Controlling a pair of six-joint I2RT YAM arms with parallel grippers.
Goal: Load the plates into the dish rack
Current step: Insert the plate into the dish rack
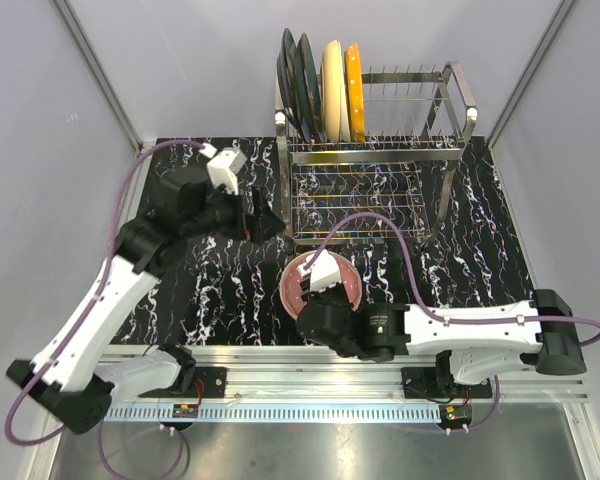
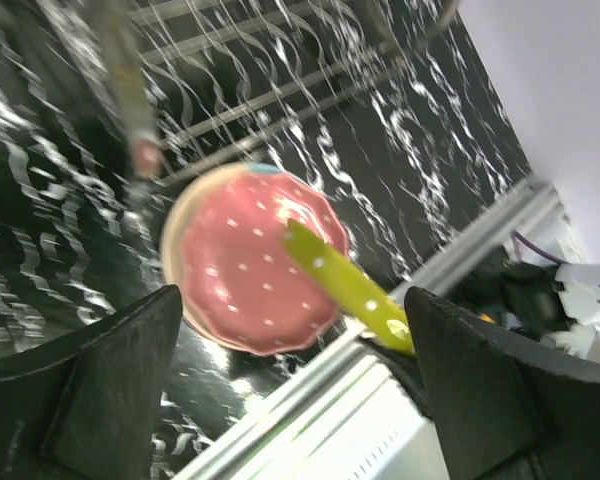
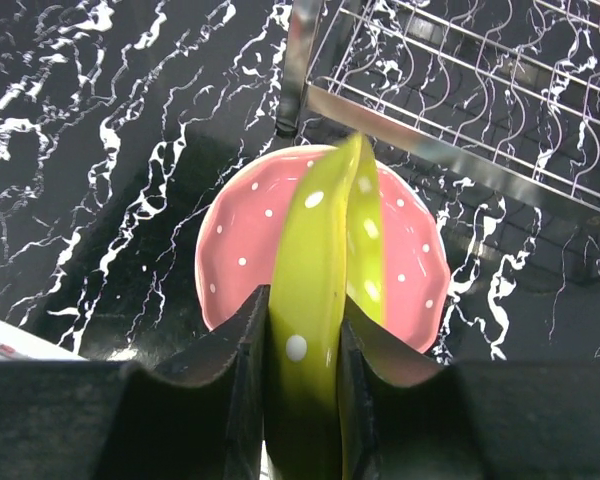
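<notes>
My right gripper (image 3: 302, 380) is shut on the rim of a green plate with white dots (image 3: 325, 250). It holds the plate edge-up over a pink dotted plate (image 3: 245, 250) that lies flat on the table. In the top view the right gripper (image 1: 315, 295) covers most of the pink plate (image 1: 350, 287). The left gripper (image 2: 300, 400) is wide open and holds nothing. It looks down at the pink plate (image 2: 245, 270) and the green plate (image 2: 345, 280). In the top view the left gripper (image 1: 260, 222) sits left of the dish rack (image 1: 380, 150). The rack holds three dark plates (image 1: 292, 85), a cream one (image 1: 332, 85) and an orange one (image 1: 356, 90).
The black marbled table top (image 1: 220, 290) ends at an aluminium rail (image 1: 310, 355) along the near edge. The rack's lower wire tier (image 1: 360, 200) lies just behind the pink plate. A purple cable (image 1: 380, 225) loops over the right arm. Grey walls close in both sides.
</notes>
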